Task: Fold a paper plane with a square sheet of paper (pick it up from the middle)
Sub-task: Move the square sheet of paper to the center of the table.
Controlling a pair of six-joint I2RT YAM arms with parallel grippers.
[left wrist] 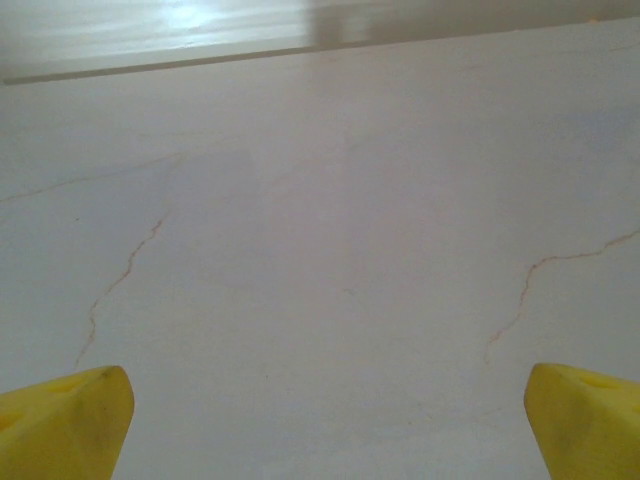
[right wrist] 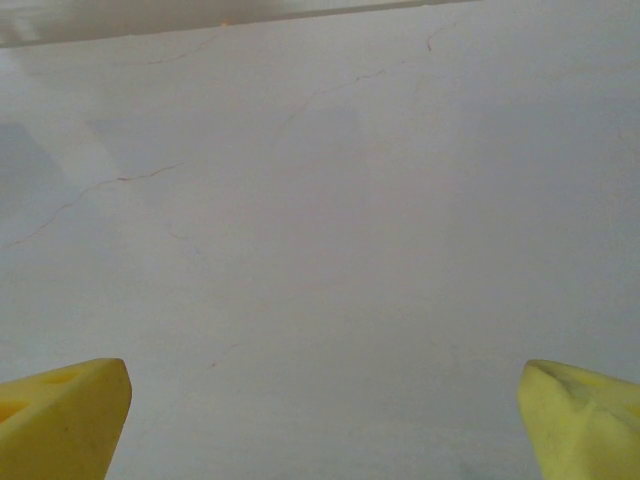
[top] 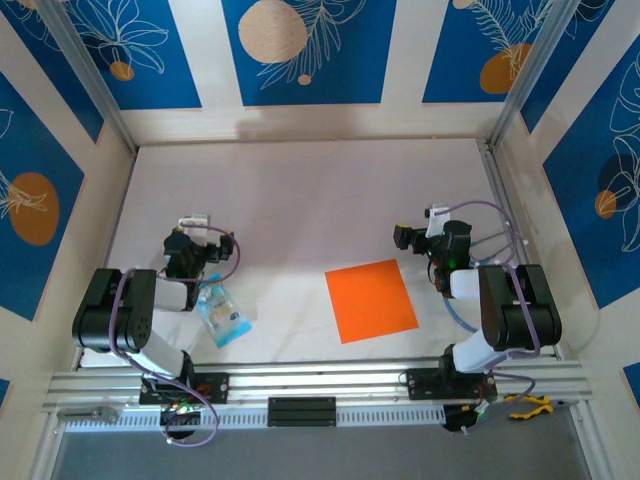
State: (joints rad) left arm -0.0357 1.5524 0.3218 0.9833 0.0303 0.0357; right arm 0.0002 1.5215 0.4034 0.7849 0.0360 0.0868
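Ok, your left gripper (left wrist: 325,425) was spread wide: yellow fingertips (left wrist: 70,425) sat at opp. bottom corners of the left wrist view, w/ bare white table (left wrist: 330,250) and thin hairline marks btwn them. Same for your right gripper (right wrist: 322,425): jaws wide apart, gripping nothing, bare tabletop beneath. From the top cam, the square sheet of paper (top: 371,300) lay flat on the table. It was bright orange, slightly rotated, right of centre and near the front rail (top: 320,385), just inboard of your right arm. It looked unfolded, tho a faint crease prob. wouldn't show from up there. Right gripper hung near the sheet's far-right corner, apart from it; left gripper was well apart on the other side. A small blue-and-clear packet (top: 222,315) lay just beside your left arm.
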